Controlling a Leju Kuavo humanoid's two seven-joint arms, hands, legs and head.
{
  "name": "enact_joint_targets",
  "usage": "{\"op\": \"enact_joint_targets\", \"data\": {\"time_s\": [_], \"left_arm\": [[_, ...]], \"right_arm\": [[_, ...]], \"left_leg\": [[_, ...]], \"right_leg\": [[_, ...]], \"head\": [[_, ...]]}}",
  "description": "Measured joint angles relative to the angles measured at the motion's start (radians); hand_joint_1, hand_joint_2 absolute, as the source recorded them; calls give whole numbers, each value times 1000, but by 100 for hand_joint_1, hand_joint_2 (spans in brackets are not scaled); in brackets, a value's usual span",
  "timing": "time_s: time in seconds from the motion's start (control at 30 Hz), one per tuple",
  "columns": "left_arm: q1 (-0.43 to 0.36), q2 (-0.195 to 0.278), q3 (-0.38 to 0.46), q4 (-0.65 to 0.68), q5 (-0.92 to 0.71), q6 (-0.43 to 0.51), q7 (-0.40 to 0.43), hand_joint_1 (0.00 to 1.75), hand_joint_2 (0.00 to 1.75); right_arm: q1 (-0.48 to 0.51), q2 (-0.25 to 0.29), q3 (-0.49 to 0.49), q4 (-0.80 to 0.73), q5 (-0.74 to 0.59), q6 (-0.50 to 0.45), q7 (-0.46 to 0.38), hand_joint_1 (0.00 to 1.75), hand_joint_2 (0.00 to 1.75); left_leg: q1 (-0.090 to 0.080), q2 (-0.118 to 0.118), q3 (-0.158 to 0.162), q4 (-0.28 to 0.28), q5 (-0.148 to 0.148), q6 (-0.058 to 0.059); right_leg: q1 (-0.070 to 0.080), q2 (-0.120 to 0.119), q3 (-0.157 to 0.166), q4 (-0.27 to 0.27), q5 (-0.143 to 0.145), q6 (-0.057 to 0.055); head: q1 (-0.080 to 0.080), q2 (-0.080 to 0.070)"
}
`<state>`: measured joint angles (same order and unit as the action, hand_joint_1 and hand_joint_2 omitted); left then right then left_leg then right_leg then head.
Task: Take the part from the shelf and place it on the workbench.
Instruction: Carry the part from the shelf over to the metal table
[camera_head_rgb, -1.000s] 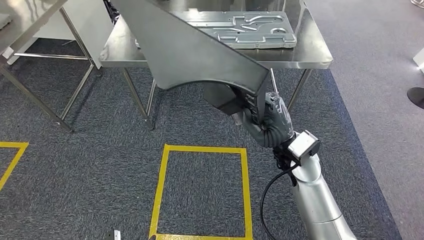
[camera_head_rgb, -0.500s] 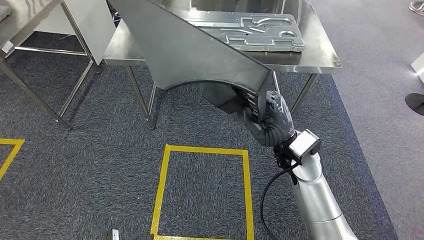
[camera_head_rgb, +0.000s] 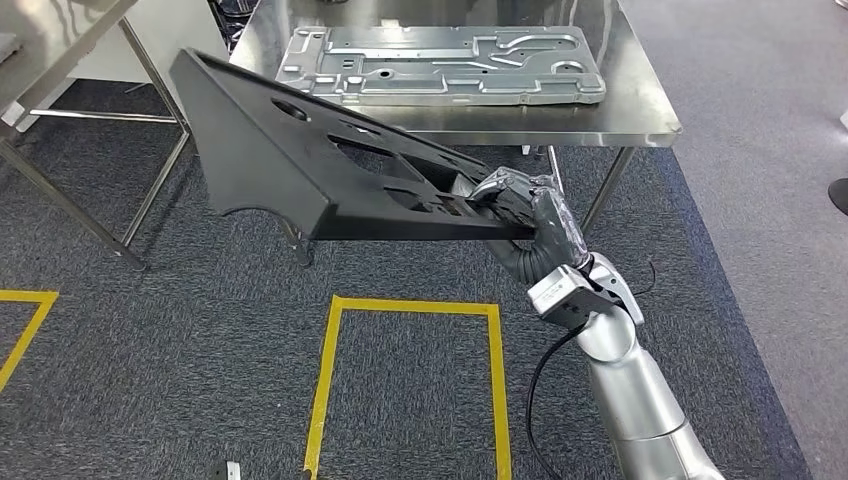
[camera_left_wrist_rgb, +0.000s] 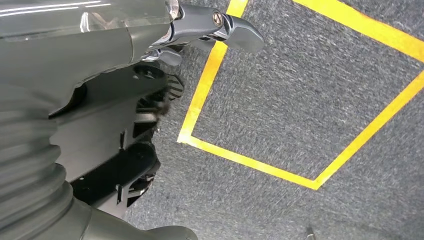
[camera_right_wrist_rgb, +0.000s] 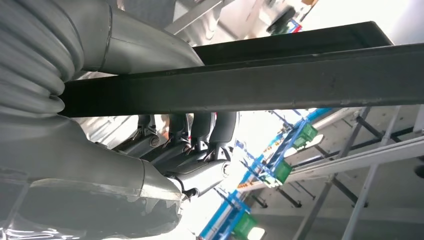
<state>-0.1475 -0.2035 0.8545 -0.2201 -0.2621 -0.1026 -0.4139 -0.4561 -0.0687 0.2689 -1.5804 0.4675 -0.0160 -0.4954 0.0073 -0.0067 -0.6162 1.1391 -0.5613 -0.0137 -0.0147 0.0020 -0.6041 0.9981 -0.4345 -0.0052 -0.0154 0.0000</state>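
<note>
The part (camera_head_rgb: 300, 170) is a long dark metal panel with cut-outs. It hangs tilted in the air in front of the workbench (camera_head_rgb: 640, 110), its far end pointing left. My right hand (camera_head_rgb: 530, 215) grips its near right end, fingers curled over the edge. In the right wrist view the part's dark edge (camera_right_wrist_rgb: 250, 85) runs across the picture, with my fingers (camera_right_wrist_rgb: 190, 135) wrapped under it. A silver stamped plate (camera_head_rgb: 440, 65) lies on the workbench. My left hand (camera_left_wrist_rgb: 200, 25) hangs over the carpet and holds nothing.
A yellow tape square (camera_head_rgb: 405, 300) marks the grey carpet in front of me. The workbench's steel legs (camera_head_rgb: 600, 185) stand just beyond the part. A second steel table (camera_head_rgb: 60, 30) is at the far left, with a white panel (camera_head_rgb: 190, 40) beside it.
My right wrist has turned, and the part has swung lower and turned its cut-out face into view, uncovering the plate on the workbench. The camera has shifted slightly.
</note>
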Motion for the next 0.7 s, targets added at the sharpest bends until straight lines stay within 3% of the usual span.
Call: {"op": "enact_joint_targets", "data": {"time_s": [0.07, 0.1, 0.13, 0.17, 0.23, 0.27, 0.3, 0.4, 0.47, 0.57, 0.6, 0.63, 0.67, 0.7], "left_arm": [[1, 0, 0, 0, 0, 0, 0, 0, 175], [2, 0, 0, 0, 0, 0, 0, 0, 175], [2, 0, 0, 0, 0, 0, 0, 0, 175], [2, 0, 0, 0, 0, 0, 0, 0, 175], [2, 0, 0, 0, 0, 0, 0, 0, 175], [1, 0, 0, 0, 0, 0, 0, 0, 175], [1, 0, 0, 0, 0, 0, 0, 0, 175], [3, 0, 0, 0, -1, 0, 0, 0, 175], [1, 0, 1, 0, -2, -1, -1, 0, 175], [-3, 0, 1, 0, -3, -1, -2, 0, 175], [-3, -1, 1, 0, -3, -1, -2, 0, 175], [-3, -1, 1, 0, -3, -1, -2, 0, 175], [-3, -1, 1, 0, -3, -1, -2, 0, 175], [-3, -1, 1, 0, -4, -1, -2, 0, 175]], "right_arm": [[0, 0, 11, 1, 35, -17, 8, 175, 175], [1, -1, 15, 3, 49, -24, 11, 175, 175], [2, -1, 19, 4, 64, -32, 13, 175, 175], [3, -2, 23, 6, 80, -41, 14, 175, 175], [3, -4, 30, 7, 123, -67, 22, 175, 175], [2, -5, 33, 8, 150, -84, 28, 175, 175], [2, -6, 37, 9, 179, -100, 36, 175, 175], [2, -11, 50, 15, 284, -153, 68, 175, 175], [0, -19, 64, 20, 372, -195, 96, 175, 175], [-2, -31, 83, 30, 486, -247, 136, 175, 175], [0, -34, 90, 35, 514, -258, 147, 175, 175], [1, -38, 95, 42, 540, -267, 158, 175, 175], [2, -42, 100, 48, 560, -275, 166, 175, 175], [3, -45, 104, 53, 578, -283, 173, 175, 175]], "left_leg": [[2, 0, -76, 138, -47, -5], [3, 0, -100, 173, -49, -6], [3, 0, -105, 168, -28, -6], [3, 1, -90, 123, 10, -5], [3, 1, -32, -19, 93, 1], [2, 0, -9, -75, 114, 5], [1, 0, 3, -106, 122, 10], [-2, -2, 4, -120, 116, 25], [2, -2, 11, -127, 117, 35], [2, -1, 16, -130, 113, 44], [2, -1, 17, -129, 112, 46], [2, -2, 19, -128, 109, 47], [2, -3, 21, -127, 106, 46], [2, -4, 25, -126, 102, 45]], "right_leg": [[2, 0, 6, 0, -6, -4], [3, 0, 9, 0, -9, -5], [3, 1, 14, 1, -13, -4], [3, 2, 21, 1, -17, -2], [3, 3, 35, 2, -28, 3], [5, 4, 36, 4, -32, 7], [6, 5, 35, 6, -34, 12], [7, 5, 29, 6, -37, 28], [5, 3, 16, 38, -58, 38], [2, 2, -79, 214, -129, 49], [1, 2, -113, 267, -140, 51], [1, 2, -132, 289, -132, 51], [1, 2, -132, 272, -106, 49], [1, 2, -112, 217, -66, 46]], "head": [[0, 0], [0, 0], [-1, 0], [0, 0], [0, 0], [0, 0], [0, 0], [2, 0], [4, 0], [7, 0], [7, 0], [7, 0], [7, 0], [7, 0]]}}
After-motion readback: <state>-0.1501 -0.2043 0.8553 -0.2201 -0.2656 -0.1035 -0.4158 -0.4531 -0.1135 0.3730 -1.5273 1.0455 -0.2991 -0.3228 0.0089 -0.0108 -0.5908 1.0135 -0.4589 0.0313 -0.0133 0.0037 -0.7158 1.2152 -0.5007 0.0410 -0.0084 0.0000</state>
